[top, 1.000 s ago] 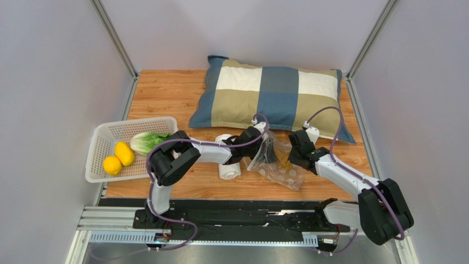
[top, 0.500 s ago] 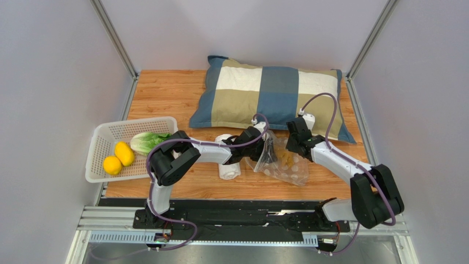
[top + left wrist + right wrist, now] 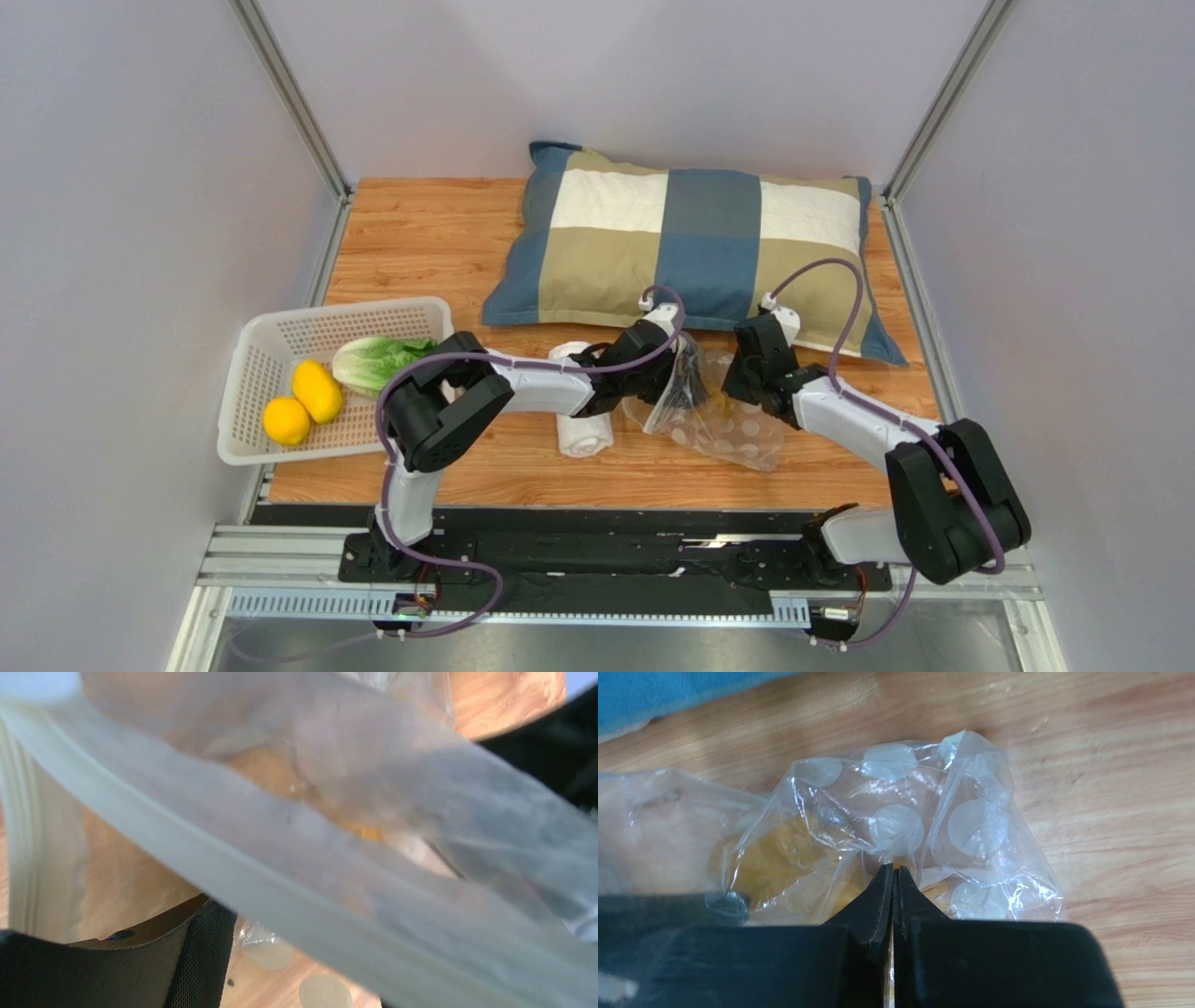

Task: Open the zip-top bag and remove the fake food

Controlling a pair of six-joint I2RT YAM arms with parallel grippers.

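Note:
The clear dotted zip-top bag [image 3: 718,423] lies on the wooden table in front of the pillow. Its left end is lifted. My left gripper [image 3: 675,363] is part open at the bag's top edge; in the left wrist view the zip strip [image 3: 295,903] runs across, over one finger [image 3: 203,952]. My right gripper [image 3: 745,381] is shut with its tips [image 3: 893,873] pinched into the bag's film [image 3: 962,826]. Something yellow-brown [image 3: 780,861] shows inside the bag. The cabbage [image 3: 376,360] and two lemons [image 3: 317,391] [image 3: 286,420] lie in the white basket.
The white basket [image 3: 253,350] stands at the table's left edge. A rolled white towel [image 3: 584,431] lies under the left arm's forearm. The checked pillow [image 3: 694,245] fills the back of the table. Grey walls close in both sides.
My right gripper has moved up and to the left, toward the pillow and the left gripper, and the bag's right end has shifted with it. The left gripper holds still.

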